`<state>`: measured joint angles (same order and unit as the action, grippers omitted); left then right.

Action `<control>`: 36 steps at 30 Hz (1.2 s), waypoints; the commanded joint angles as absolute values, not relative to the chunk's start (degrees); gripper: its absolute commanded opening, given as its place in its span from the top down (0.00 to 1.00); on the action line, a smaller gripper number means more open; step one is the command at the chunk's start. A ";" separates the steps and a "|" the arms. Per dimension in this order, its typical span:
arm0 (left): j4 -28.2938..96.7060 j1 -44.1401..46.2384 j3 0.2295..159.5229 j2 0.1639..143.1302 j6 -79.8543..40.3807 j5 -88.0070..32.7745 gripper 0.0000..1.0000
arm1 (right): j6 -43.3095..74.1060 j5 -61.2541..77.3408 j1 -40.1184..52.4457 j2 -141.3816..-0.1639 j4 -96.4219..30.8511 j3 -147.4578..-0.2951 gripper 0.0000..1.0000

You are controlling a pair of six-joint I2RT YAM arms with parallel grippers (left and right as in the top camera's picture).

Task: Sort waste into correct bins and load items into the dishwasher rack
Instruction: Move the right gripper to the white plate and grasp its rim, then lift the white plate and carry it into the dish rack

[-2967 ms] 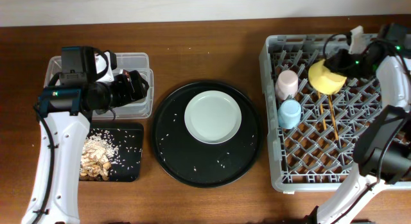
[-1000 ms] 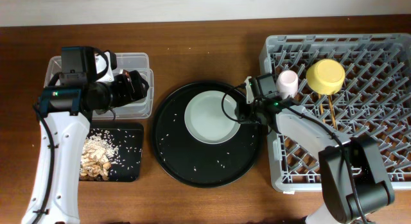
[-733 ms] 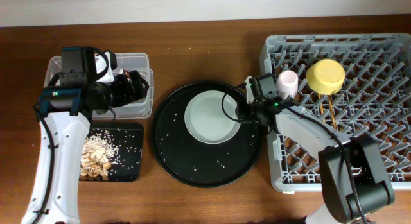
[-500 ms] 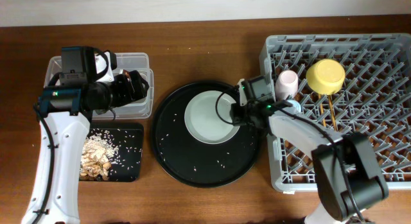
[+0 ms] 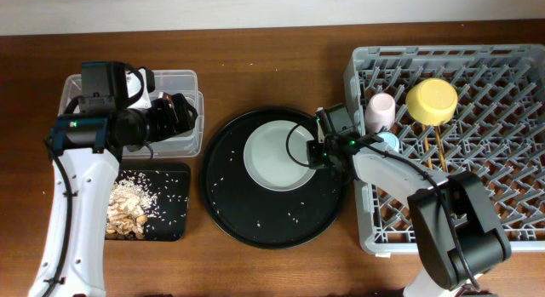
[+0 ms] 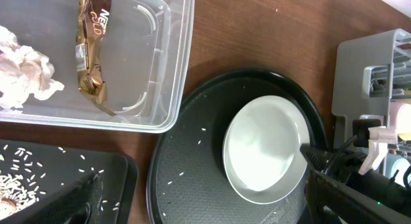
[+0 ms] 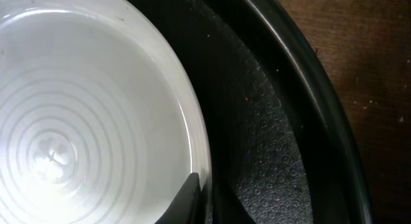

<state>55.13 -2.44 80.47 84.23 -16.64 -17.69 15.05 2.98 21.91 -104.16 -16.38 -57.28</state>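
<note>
Done: pink cup (image 5: 381, 111), blue cup (image 5: 389, 140), bowl (image 5: 432, 100), chopsticks (image 5: 439, 157) are sitting in the rack (image 5: 511, 220), right edge.
Left: plate (image 5: 277, 157) is waiting mid-bench.
Right gripper (image 5: 316, 152): down at plate's rim; jaws almost shut.

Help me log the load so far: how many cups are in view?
2: pink cup upper-left in the dishwasher rack; blue cup just below it, partly hidden by the right arm.

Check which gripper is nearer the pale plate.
Right. The right gripper is at the rim of the plate, over the round black tray; the left gripper is above the clear tub.
</note>
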 commanded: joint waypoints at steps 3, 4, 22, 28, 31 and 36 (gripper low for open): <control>55.20 -2.63 80.18 84.51 -16.16 -17.56 0.01 | 15.31 2.07 22.11 -104.64 -17.06 -56.77 0.91; 55.20 -2.63 80.18 84.51 -16.19 -17.54 0.00 | 15.31 2.07 22.11 -104.64 -17.08 -56.77 0.91; 55.20 -2.63 80.18 84.51 -16.16 -17.56 0.01 | 15.27 2.31 22.11 -102.87 -19.38 -61.89 0.96; 55.20 -2.63 80.18 84.51 -16.19 -17.56 0.01 | 7.25 2.13 22.00 -94.11 -29.41 -72.62 0.96; 55.20 -2.63 80.18 84.51 -16.16 -17.56 0.01 | 1.21 -4.71 22.00 -88.55 -40.16 -78.83 0.96; 55.20 -2.63 80.18 84.51 -16.19 -17.56 0.01 | -6.20 -26.37 21.63 -80.66 -56.42 -86.41 0.96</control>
<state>55.13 -2.44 80.47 84.23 -16.64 -17.69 0.14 -10.61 21.91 -84.60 -52.12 -82.70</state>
